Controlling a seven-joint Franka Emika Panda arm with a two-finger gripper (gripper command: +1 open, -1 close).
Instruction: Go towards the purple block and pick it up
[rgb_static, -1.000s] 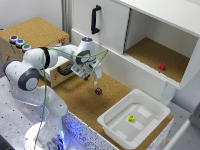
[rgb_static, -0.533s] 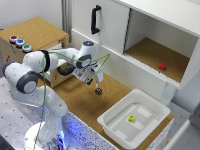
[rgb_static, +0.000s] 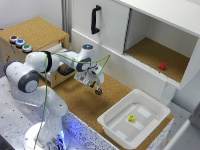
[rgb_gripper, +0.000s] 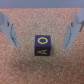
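The purple block is a tiny dark cube on the cork table, just off my gripper's tip toward the exterior view's right. In the wrist view the block shows yellow letters on its faces and lies between my two fingers, apart from both. My gripper is open and empty, still well above the cork surface, with the jaws higher than the block.
A white tray at the exterior view's right holds a small yellow block. A small red block sits in the open cabinet compartment. A cork-topped box with coloured caps stands at the left.
My gripper has come down, closer to the purple block. The block has not moved.
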